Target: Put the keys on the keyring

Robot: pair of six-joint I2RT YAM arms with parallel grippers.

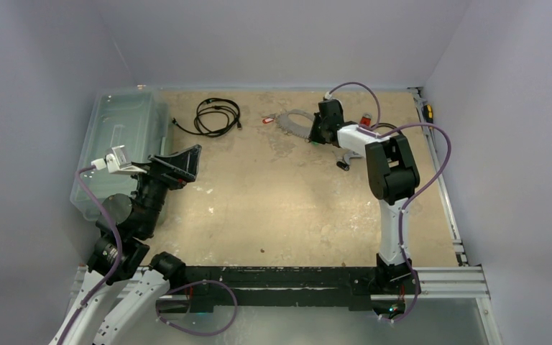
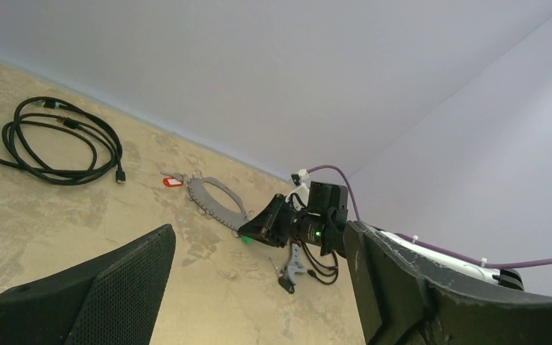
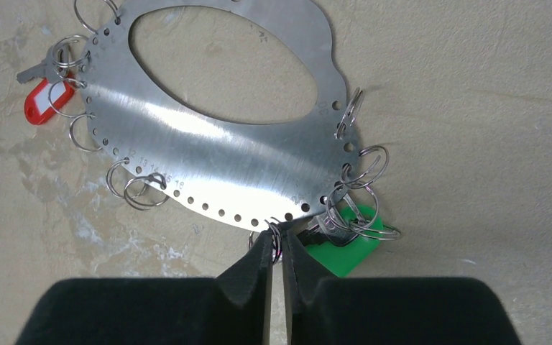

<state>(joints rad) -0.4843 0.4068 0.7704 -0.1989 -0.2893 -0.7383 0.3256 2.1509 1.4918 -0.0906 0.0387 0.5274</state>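
**Right hand pinches a split ring at the hoop's edge**

The keyring lies flat on the table at the far side, a broad grey metal hoop with small holes along its rim and small split rings hanging through several of them. The right hand has reached out low to its near edge, its jaws drawn to a narrow slit around one split ring. That grip seems meant to steady or lift the little ring so a key can be worked onto it.

The green-tagged key lies just beside the fingertips and partly under the hoop's rim, tangled among two or three neighbouring rings. Whether it is already threaded on cannot be told. The red-tagged key lies at the opposite side of the hoop, its ring overlapping the rim there.

The left hand hangs well apart over the left of the table, jaws wide and holding nothing, apparently waiting. A coiled black cable lies near the far wall.
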